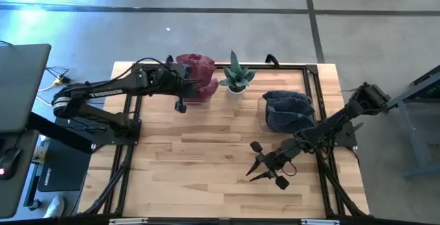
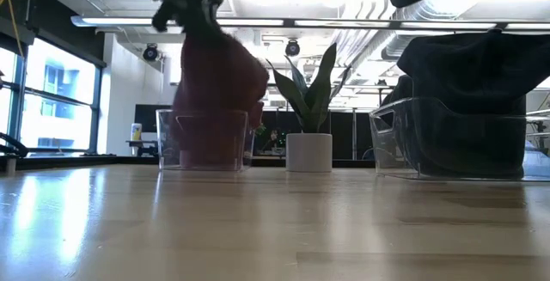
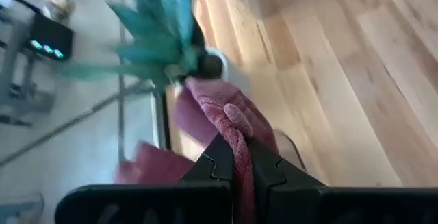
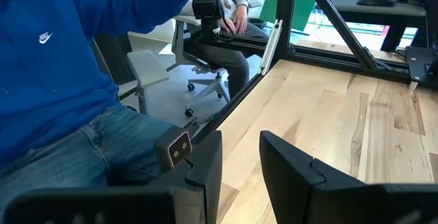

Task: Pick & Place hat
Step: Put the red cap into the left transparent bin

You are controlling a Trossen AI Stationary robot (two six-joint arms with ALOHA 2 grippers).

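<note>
Placing step in hand: red hat (image 1: 197, 78), upper centre-left of frame, is held pinched in left gripper (image 1: 184, 87) over clear bin (image 2: 204, 140). Right gripper (image 1: 267, 168), lower right, is part-open, empty. Next: jaws to be released w/ hat inside bin.

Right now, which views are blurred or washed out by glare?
Left wrist view: the plant smears with motion blur, while the red hat in the left pincer stays fairly sharp. Low view: bright ceiling lights leave the dark hat nearly a silhouette. High view: bluish glare at the floor's far-left corner.
</note>
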